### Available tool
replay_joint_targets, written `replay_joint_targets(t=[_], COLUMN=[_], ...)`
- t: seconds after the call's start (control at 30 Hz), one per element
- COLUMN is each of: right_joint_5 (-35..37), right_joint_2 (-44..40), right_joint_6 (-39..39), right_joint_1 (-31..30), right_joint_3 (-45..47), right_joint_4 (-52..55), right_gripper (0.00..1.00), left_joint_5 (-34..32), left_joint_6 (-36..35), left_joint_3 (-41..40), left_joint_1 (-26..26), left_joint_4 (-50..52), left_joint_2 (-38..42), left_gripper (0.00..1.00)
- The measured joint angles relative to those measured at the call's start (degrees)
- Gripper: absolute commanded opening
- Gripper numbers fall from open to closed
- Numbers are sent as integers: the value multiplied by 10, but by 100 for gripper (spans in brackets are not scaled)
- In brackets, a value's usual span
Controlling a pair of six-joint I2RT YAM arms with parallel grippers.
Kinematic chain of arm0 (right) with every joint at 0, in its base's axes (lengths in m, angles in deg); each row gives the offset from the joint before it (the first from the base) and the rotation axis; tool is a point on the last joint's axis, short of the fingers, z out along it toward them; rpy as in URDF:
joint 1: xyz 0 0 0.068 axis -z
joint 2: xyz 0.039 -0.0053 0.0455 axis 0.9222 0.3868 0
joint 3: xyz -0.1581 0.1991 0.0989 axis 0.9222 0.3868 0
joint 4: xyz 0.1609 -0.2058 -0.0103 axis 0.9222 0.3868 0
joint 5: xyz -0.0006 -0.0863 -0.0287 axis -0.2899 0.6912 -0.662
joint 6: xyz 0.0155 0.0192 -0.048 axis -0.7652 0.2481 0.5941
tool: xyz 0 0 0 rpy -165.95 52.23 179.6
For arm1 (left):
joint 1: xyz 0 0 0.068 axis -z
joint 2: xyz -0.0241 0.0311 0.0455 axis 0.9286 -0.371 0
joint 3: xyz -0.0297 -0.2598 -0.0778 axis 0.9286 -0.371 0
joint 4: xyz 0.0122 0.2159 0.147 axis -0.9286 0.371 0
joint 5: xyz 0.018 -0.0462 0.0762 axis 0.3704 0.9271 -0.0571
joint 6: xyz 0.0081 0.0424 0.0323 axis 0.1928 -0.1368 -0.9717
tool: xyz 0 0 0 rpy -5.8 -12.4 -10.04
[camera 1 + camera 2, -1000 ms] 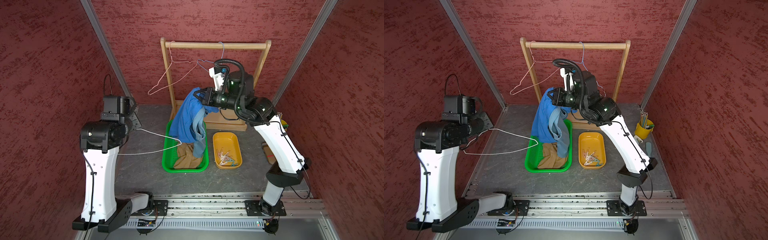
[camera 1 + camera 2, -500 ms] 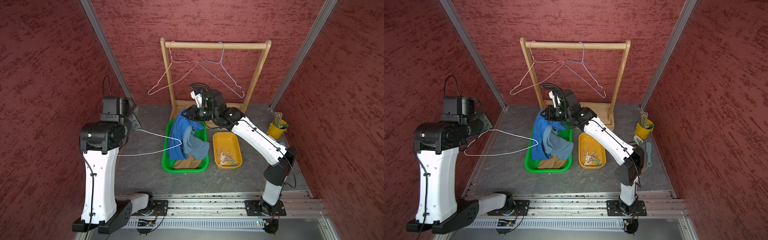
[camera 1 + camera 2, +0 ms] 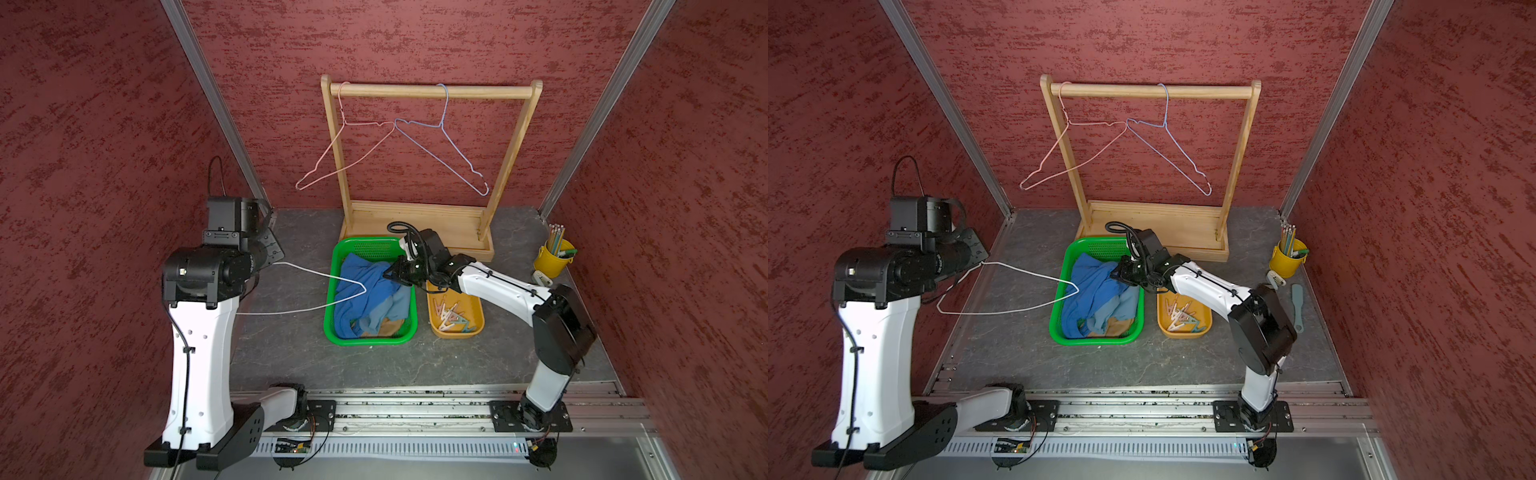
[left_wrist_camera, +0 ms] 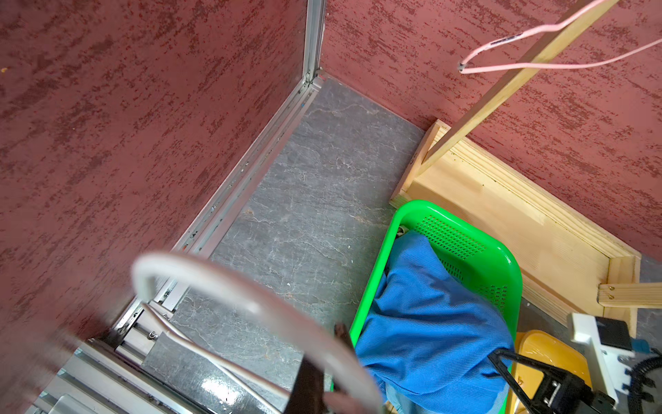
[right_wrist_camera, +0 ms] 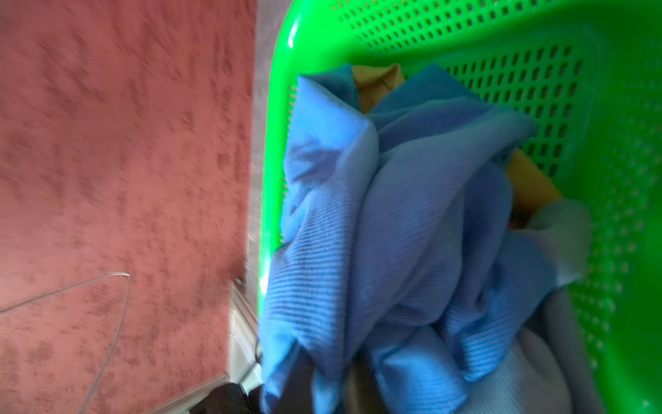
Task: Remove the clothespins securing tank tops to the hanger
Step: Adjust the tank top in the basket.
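Note:
My left gripper (image 3: 270,259) is shut on the hook end of a bare white wire hanger (image 3: 324,275), which reaches out level over the green basket (image 3: 370,341). In the basket lie the tank tops: royal blue (image 3: 365,286), grey-blue (image 3: 395,309) and tan (image 3: 388,328). My right gripper (image 3: 392,274) is low at the basket's far right side, on the royal blue top. In the right wrist view that fabric (image 5: 376,233) drapes over the fingers and hides how the jaws stand. Several clothespins (image 3: 451,318) lie in the yellow tray (image 3: 478,328).
A wooden rack (image 3: 432,90) stands at the back with a pink hanger (image 3: 345,166) and a blue hanger (image 3: 449,158) on its bar. A yellow cup of pencils (image 3: 552,259) sits at the right edge, and a teal tool (image 3: 1297,303) lies near it.
My right arm came down from rack height with the royal blue and grey-blue tops and lowered them into the green basket. The left arm and white hanger have not moved.

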Motion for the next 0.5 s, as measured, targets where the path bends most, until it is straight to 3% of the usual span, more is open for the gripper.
replay_joint_targets(t=[0.1,0.17,0.3,0.5], right_joint_5=[3,13,30,17], right_joint_2=[33,33,8,-90], right_joint_6=[39,61,106,148], right_joint_1=[-4,-4,-3,-3], right_joint_3=[-64,-94,-173,-244], right_joint_4=[76,140,260,370], right_gripper=[62,66,70,71], left_joint_5=[0,-5,-21,-30], left_joint_6=[-1,-5,-26,-57], left_joint_3=[-28,-43,-73,-91], left_joint_1=[40,84,167,208], left_joint_4=[-28,-52,-115,-195], left_joint_2=[4,2,-9,-33], left_gripper=[0,0,0,0])
